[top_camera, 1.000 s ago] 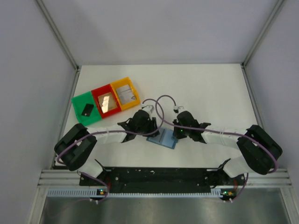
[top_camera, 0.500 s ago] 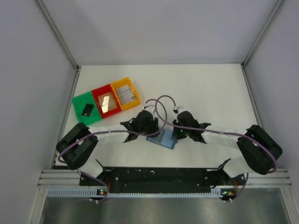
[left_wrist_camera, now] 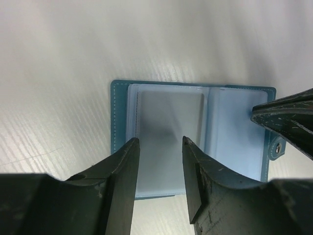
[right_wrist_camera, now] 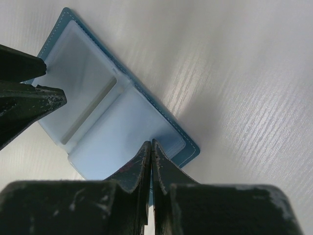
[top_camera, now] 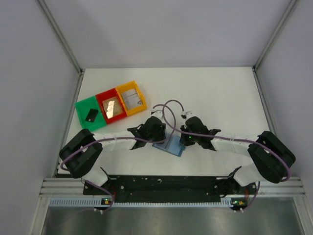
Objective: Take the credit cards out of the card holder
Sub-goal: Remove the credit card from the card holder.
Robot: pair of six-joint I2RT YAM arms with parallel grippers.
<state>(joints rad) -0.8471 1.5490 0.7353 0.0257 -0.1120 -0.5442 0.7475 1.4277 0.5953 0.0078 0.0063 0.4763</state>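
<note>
Near the front edge of the table (top_camera: 220,93), midway across, the card holder (top_camera: 169,145) lies spread open. We judge that our right gripper (right_wrist_camera: 150,147) (jaws pressed together, gripping nothing) bears down on its right panel to pin it flat. Our left gripper (left_wrist_camera: 159,144) hovers half-open and empty over the grey card (left_wrist_camera: 168,117) in the left pocket; whether it touches, we cannot tell.

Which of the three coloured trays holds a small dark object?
The green tray, the leftmost; the red tray and the yellow tray hold only pale contents.
</note>
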